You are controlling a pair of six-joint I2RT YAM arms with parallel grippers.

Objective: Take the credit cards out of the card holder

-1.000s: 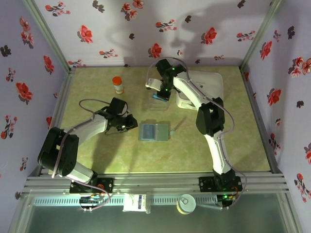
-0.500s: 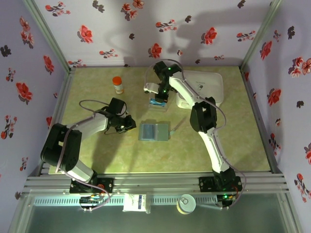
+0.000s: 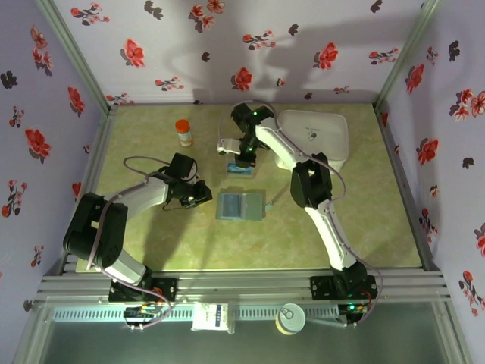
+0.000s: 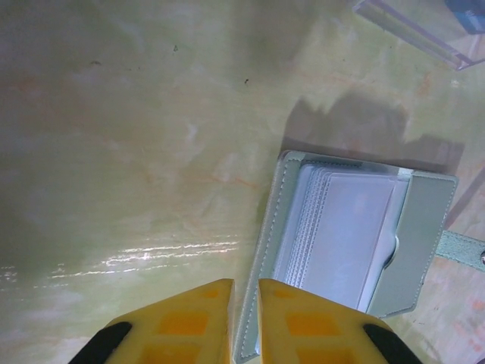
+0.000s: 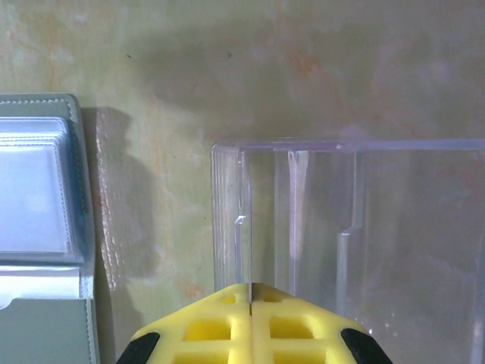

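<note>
The grey-blue card holder (image 3: 241,205) lies open mid-table, its clear sleeves showing (image 4: 348,227) (image 5: 38,189). My left gripper (image 3: 206,196) (image 4: 245,282) is at the holder's left edge. Its jaws are closed to a narrow slit, and the stitched cover edge runs through that slit. My right gripper (image 3: 241,155) (image 5: 250,286) hangs over the clear plastic tray (image 5: 364,227) with its jaws pressed together. A thin edge-on sliver (image 5: 248,250) rises from between them. It looks like the blue credit card (image 3: 238,168). A blue card corner (image 4: 466,11) shows inside the tray.
A large white square box (image 3: 322,136) stands right of the tray, close to the right arm. An orange-capped bottle (image 3: 183,133) is at the back left. The holder's strap with a snap (image 4: 477,258) sticks out on its right side. Floral walls enclose the table.
My right gripper has moved left and a little nearer with the blue card, and is now over the clear tray. The left arm and the holder have stayed put.
</note>
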